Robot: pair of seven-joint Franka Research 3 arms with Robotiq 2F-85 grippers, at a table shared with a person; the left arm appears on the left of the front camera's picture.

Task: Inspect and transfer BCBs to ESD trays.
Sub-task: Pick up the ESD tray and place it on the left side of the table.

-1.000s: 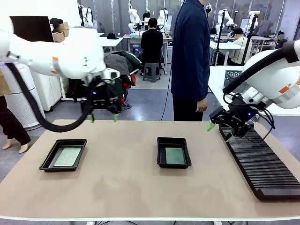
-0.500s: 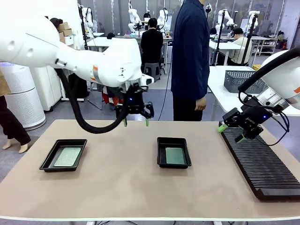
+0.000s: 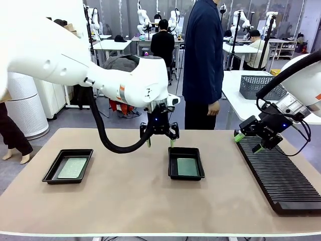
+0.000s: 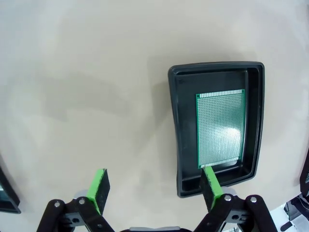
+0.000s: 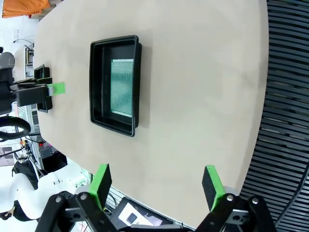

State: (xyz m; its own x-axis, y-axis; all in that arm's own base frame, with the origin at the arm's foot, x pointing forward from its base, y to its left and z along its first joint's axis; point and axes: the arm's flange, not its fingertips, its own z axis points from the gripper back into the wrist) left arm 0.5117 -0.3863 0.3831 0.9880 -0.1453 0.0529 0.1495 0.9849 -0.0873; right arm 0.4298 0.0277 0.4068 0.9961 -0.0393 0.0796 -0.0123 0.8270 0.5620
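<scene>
Boards lie one in each black tray, the middle tray's board (image 3: 187,166) now under the left claw (image 3: 159,142), which has swung over from the 9 o'clock tray (image 3: 68,166), fingers spread and empty, likely to inspect it.

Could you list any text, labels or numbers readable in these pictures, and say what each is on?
None can be read.
The boards show a plain grid of holes and no print.
The trays, the rack and both arms bear no legible marking.
A small screen under the table edge in the right wrist view is too blurred to read.
</scene>
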